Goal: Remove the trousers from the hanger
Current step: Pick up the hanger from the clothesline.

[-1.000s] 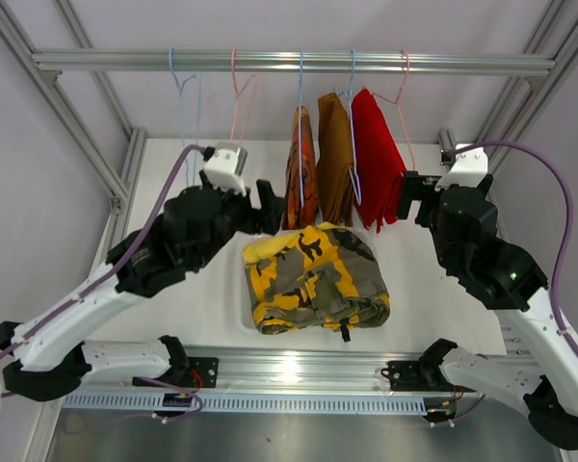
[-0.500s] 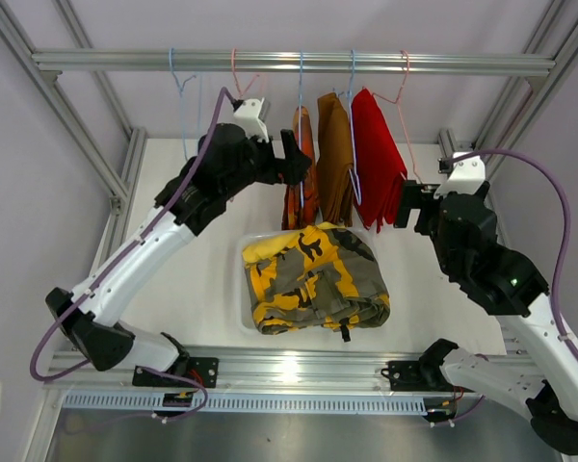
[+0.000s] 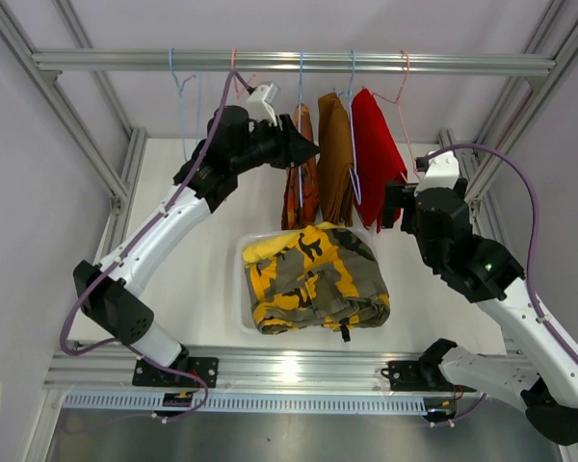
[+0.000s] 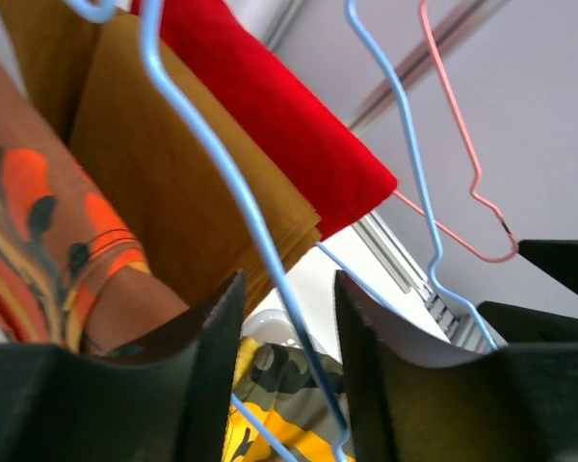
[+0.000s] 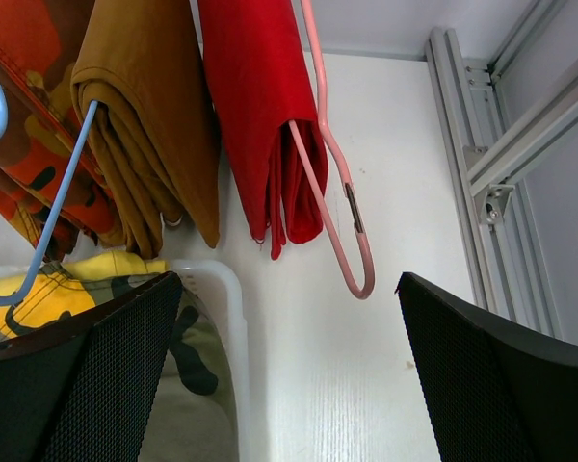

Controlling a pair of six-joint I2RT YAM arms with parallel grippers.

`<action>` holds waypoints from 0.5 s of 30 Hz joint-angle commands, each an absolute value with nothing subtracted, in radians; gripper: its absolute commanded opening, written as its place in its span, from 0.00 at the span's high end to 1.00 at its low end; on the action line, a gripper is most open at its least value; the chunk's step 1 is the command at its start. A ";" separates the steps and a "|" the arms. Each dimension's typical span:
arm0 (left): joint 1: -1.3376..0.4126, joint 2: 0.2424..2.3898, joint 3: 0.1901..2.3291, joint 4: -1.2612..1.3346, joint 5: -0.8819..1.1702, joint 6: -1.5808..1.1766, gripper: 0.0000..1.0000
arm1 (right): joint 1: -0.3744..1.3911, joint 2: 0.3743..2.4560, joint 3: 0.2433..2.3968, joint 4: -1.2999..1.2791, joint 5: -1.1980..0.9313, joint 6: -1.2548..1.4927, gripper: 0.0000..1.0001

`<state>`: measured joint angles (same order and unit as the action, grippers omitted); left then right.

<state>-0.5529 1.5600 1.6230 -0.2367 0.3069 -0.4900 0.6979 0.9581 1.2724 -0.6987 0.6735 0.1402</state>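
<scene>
Three pairs of trousers hang folded over wire hangers on the metal rail [image 3: 125, 62] above the far part of the tabletop [image 3: 193, 279]. From left to right they are an orange-red patterned pair [image 3: 302, 183] with dark leaf-like shapes, a plain brown pair [image 3: 334, 159], and a plain red pair [image 3: 378, 159]. The first two hang close together on blue hangers [image 3: 301, 96]. The red pair is on a pink hanger [image 3: 402, 96], whose lower loop pokes out beside the cloth and carries a short dark sleeve. Left of them on the rail, another blue hanger [image 3: 181, 87] and another pink hanger [image 3: 239, 82] are bare.

Below, a grey-green and yellow camouflage pair [image 3: 313, 279] lies crumpled in a white basket [image 3: 241, 289] in the middle of the tabletop. A plain yellow fold [image 5: 116, 267] shows at the basket's far edge.

The left fingers [image 4: 212, 356] are raised to the upper middle of the orange-red pair, well below the rail. They stand apart, and in the wrist view a blue hanger wire [image 4: 270, 250] runs through the gap between them with daylight beside it, so they are not clamped on it. Patterned cloth lies against the outer side of one finger.

The right fingers [image 5: 87, 385] are spread wide with nothing between them. They point at the lower end of the red pair and the pink hanger loop [image 5: 358, 279], near them but apart.
</scene>
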 commanded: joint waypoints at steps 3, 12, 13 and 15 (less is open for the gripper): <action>-0.546 1.575 1.687 -0.170 0.393 -0.508 0.59 | 0.692 0.953 1.259 -0.653 0.669 0.147 0.01; -0.538 1.556 1.619 -0.055 0.443 -0.571 0.99 | 0.690 0.946 1.253 -0.672 0.653 0.169 0.01; -0.538 1.549 1.603 -0.042 0.442 -0.578 0.99 | 0.690 0.943 1.253 -0.672 0.655 0.170 0.01; -0.538 1.536 1.598 -0.020 0.445 -0.581 0.99 | 0.690 0.946 1.255 -0.681 0.655 0.175 0.01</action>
